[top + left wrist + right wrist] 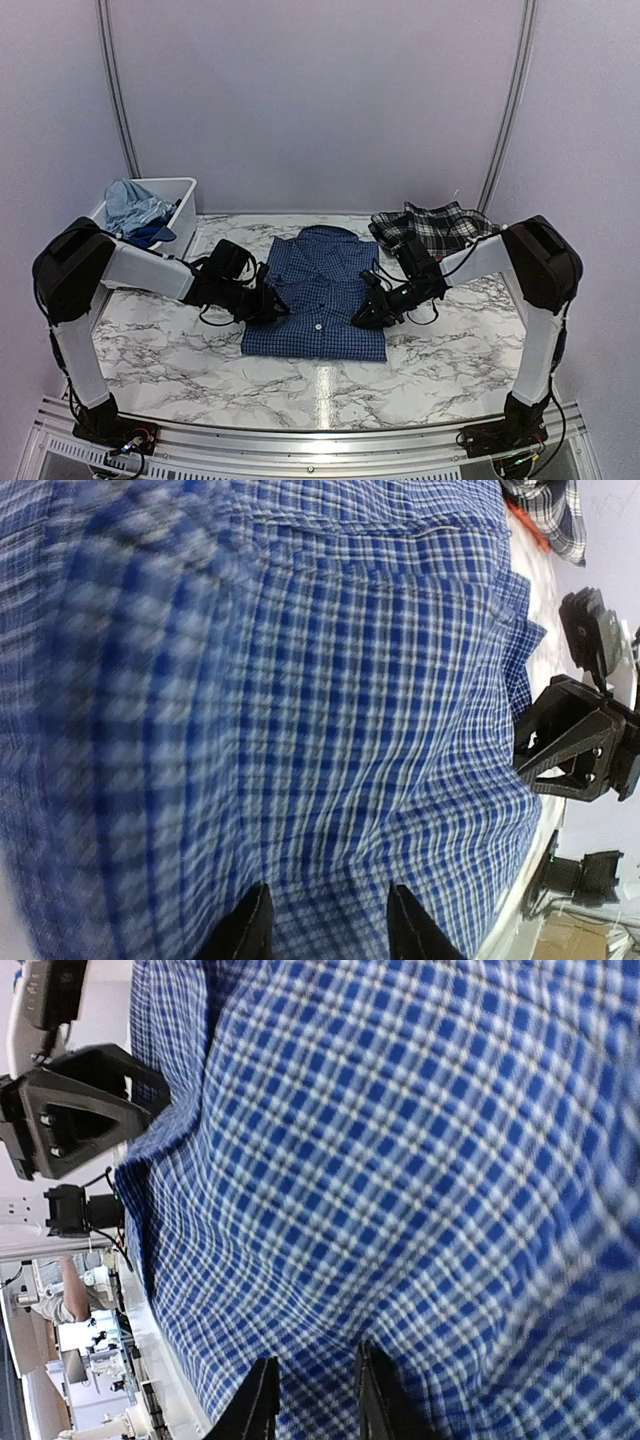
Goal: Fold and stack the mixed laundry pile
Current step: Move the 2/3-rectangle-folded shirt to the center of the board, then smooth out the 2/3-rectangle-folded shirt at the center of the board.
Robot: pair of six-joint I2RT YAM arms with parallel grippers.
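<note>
Two sets of jaws are at the shirt, which lies flat, centred on the counter: left jaws open at its left edge, right jaws open at its right edge. Fabric fills both gaps.

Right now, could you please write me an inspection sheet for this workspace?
Surface: marble-pattern table, bare in front of the shirt.
Job's things: navy check shirt lies flat at the centre, collar away from the arms; plaid piece is bunched at the far right; light blue garment and royal blue garment are in the bin.
Clutter: white bin at the far left.
Grippers: left gripper is at the shirt's left edge and right gripper at its right edge, fingers against the cloth; a grip cannot be confirmed.
Cables: black cables loop along both forearms.
Surroundings: plain pale walls; metal rail at the near edge.
</note>
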